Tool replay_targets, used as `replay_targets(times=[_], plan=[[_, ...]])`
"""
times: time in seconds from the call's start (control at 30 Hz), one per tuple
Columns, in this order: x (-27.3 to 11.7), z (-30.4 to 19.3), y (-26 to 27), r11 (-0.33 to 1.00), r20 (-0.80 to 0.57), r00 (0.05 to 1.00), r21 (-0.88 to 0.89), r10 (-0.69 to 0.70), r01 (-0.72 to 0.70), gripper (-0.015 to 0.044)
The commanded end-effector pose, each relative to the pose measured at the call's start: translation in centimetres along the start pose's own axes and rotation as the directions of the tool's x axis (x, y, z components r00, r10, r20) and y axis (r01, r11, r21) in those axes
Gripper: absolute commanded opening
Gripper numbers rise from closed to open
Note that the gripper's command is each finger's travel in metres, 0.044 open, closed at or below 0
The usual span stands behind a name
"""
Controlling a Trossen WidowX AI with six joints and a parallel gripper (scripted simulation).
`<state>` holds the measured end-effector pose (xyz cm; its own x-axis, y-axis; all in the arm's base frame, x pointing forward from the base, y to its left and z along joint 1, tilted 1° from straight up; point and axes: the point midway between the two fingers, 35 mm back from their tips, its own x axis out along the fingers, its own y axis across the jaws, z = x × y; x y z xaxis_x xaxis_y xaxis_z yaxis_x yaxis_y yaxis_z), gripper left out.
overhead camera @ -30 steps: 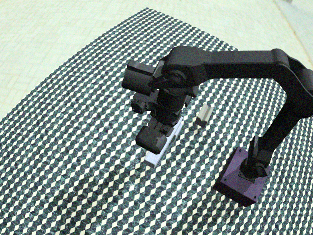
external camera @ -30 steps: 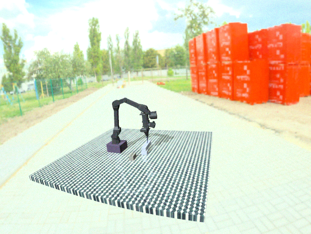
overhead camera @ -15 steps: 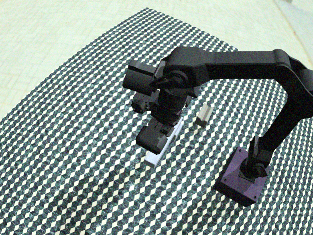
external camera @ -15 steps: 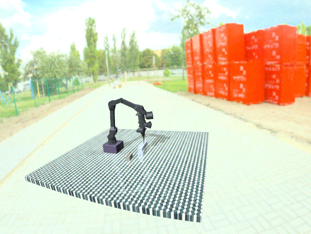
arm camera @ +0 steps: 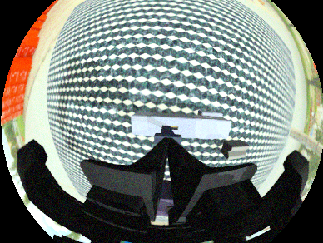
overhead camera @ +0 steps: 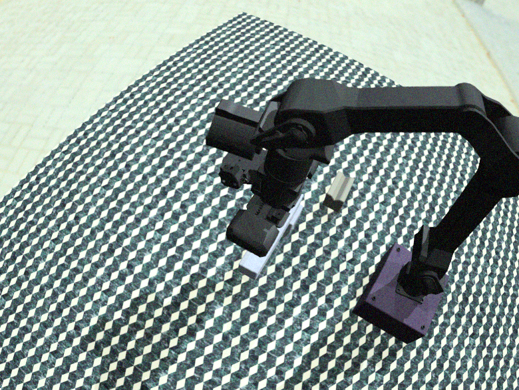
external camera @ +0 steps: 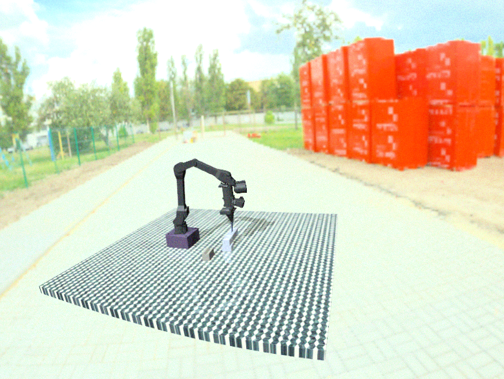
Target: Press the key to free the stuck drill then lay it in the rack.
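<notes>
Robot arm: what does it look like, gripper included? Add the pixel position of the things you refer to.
The arm (overhead camera: 413,110) (external camera: 209,169) is matte black, with smooth boxy links and rounded joint housings. Its gripper (external camera: 231,222) (arm camera: 167,141) is black too, with two wedge-shaped fingers tapering to narrow tips and greyish faces in the wrist view. I can make out no cables or lettering on either.

One arm (overhead camera: 402,106) (external camera: 180,191), one pale block (overhead camera: 253,263) (external camera: 228,243) (arm camera: 196,126), one grooved rack (overhead camera: 341,188) (external camera: 208,254) (arm camera: 236,150).

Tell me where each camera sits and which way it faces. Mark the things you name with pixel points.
Top: high above the mat (overhead camera: 168,335) (external camera: 264,293) (arm camera: 166,54), looking steeply down; arm and purple base (overhead camera: 388,305) (external camera: 177,240) show.
Exterior: off to one side, looking across the mat; whole arm shows.
Wrist: on the arm, looking past the closed fingers toward the pale block (overhead camera: 253,263) (external camera: 228,243) (arm camera: 187,126).
Top and exterior share the grey-brown grooved piece (overhead camera: 341,186) (external camera: 208,255).
</notes>
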<state>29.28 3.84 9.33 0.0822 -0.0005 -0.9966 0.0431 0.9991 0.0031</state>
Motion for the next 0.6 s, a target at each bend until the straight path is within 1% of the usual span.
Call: replay_targets(times=[0.0,0.57], plan=[[1.43,-0.70,-0.04,1.000,-0.037,0.999,0.001,-0.005,0.005,0.0000],[2.10,-0.81,-0.03,1.000,-0.037,0.999,0.001,-0.005,0.005,0.0000]])
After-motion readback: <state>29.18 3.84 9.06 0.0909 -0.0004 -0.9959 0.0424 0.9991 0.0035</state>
